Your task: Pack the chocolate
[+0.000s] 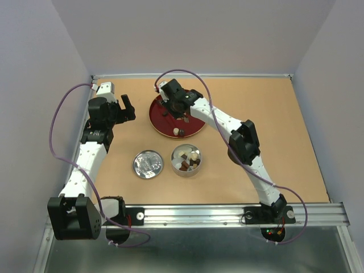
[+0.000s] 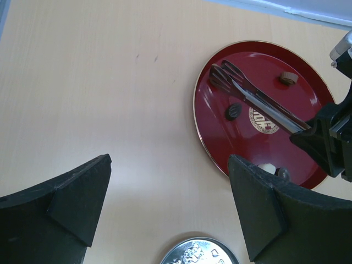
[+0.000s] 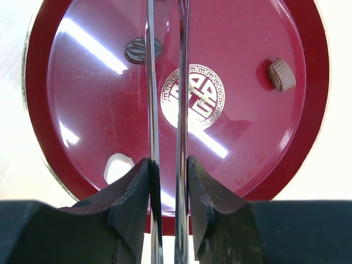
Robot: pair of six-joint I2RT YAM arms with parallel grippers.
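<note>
**Reader:** What does your right gripper carry?

**Operator:** My right gripper's pads press from both sides on the two arms of the metal tongs. The arms are squeezed close, with a narrow slit between them. The tongs reach out over the red plate.

**Reader:** And the chocolate?

**Operator:** Three loose pieces show on the plate from my right wrist. A dark oval chocolate sits just beside the left tong arm. A ridged brown piece lies well to the right, and a white piece is near my left pad. More pieces lie in the round tin in front of the plate. The tin's lid lies just beside it.

**Reader:** The other arm?

**Operator:** My left gripper is spread wide and holds nothing. It hangs above the table, left of the plate.
</note>
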